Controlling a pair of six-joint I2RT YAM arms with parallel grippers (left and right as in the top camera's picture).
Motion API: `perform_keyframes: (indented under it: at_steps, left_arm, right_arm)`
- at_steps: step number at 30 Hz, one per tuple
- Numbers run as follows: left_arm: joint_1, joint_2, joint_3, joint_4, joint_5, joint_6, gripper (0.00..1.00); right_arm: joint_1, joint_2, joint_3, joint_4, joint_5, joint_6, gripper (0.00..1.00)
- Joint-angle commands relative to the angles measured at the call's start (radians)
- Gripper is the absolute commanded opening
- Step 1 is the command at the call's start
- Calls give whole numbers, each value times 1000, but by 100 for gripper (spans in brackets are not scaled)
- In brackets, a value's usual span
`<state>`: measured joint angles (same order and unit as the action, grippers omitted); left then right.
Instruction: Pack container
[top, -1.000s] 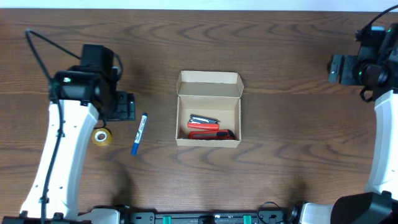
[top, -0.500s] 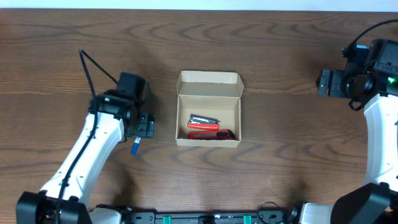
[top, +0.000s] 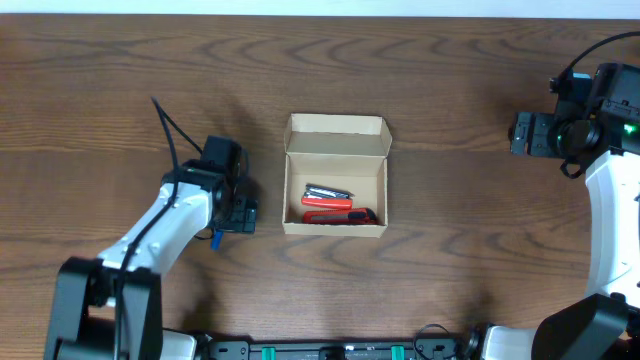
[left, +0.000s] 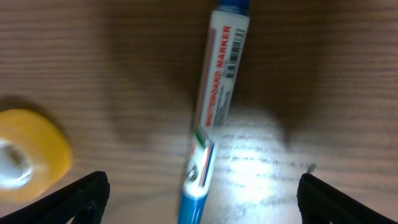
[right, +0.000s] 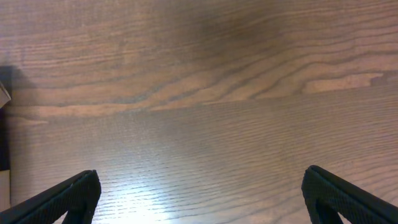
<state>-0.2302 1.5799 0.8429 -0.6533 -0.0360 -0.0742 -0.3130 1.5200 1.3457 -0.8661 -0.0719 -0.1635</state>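
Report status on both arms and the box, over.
Left gripper open above marker, not gripping. Right gripper open, empty, over table. Box open, tools inside. Tape roll beside marker, clear of jaws.

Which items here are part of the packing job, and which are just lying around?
Job: box; metal tool and red tool already inside; marker, likely next in.
Lying about: yellow tape roll, untouched beside the marker; may be packed later.

Overhead, the left arm (top: 165, 220) hides all of the marker (top: 215, 239) but its blue tip. The left wrist view's left edge cuts off the blurred tape roll (left: 28, 155).
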Motion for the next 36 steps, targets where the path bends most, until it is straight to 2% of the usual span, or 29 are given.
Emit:
perform_keyframes:
  at_steps: [1,5,8,10,14,16,18,19,20,25,30,36]
  left_arm:
    - [-1,58,-6,16,27,0,95]
    - [-1,110,-6,34,27,0,96]
    - [-1,120,-6,34,27,0,99]
    - [0,120,-6,35,28,0,90]
    - [1,120,-6,35,29,0,64]
    - [1,120,-6,34,29,-1,59]
    - [1,120,-6,34,29,-1,45]
    - [1,120,-6,34,31,-1,32]
    - [1,120,-6,33,36,-1,24]
    - [1,120,-6,30,37,-1,6]
    - [1,113,15,13,64,-19,6]
    - [0,27,149,-55,165,21,6]
  right_arm:
    - [0,-13,-2,-2,-8,18,99]
    - [0,-13,-2,-5,-8,17,99]
    - [0,-13,-2,-5,-8,17,99]
    - [0,-13,-2,-5,-8,17,99]
    - [0,-13,-2,-5,-8,17,99]
    - [0,-13,-2,-5,-8,17,99]
    - [0,-13,-2,-5,-8,17,99]
    - [0,-13,-2,-5,-8,17,99]
    - [0,-13,-2,-5,-8,17,99]
    - [0,-13,-2,-5,-8,17,99]
    - [0,-13,-2,-6,-7,17,99]
    - [0,-13,-2,-5,-7,17,99]
